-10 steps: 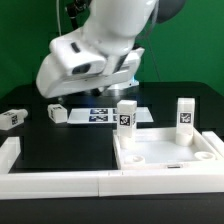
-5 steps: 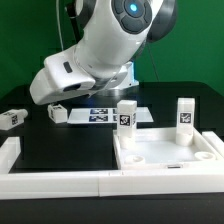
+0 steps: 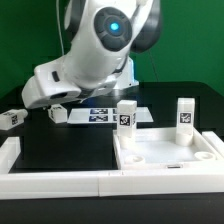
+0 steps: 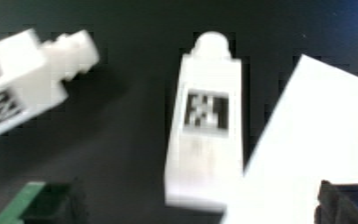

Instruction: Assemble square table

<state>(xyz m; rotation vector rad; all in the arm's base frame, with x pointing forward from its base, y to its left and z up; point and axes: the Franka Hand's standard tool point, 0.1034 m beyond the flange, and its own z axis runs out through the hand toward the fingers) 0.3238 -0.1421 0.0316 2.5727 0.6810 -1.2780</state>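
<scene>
The black table (image 3: 60, 150) carries all the parts. The arm (image 3: 100, 45) leans over the half of it on the exterior view's left.

The square slab (image 3: 165, 155) lies on the exterior view's right, just behind the white border rail (image 3: 50, 182). Two legs (image 3: 126, 115) (image 3: 185, 113) stand upright at its far corners. The marker board (image 3: 100, 116) lies flat between the slab and the loose parts.

Two legs lie loose. The nearer leg (image 4: 202, 120) sits directly under the wrist, close beside the marker board's edge, though contact cannot be confirmed. The second loose leg (image 3: 12, 118) lies apart from it on the other side, with bare table between.

The jaws stand wide apart and hold nothing. One dark fingertip (image 4: 43, 200) shows at each side of the nearer leg's plain end, and its peg end points away. Its long axis runs across the closing line, which in my judgement favours a grip on its narrow width. The risk is on the marker-board side, where the finger has little room to descend.
</scene>
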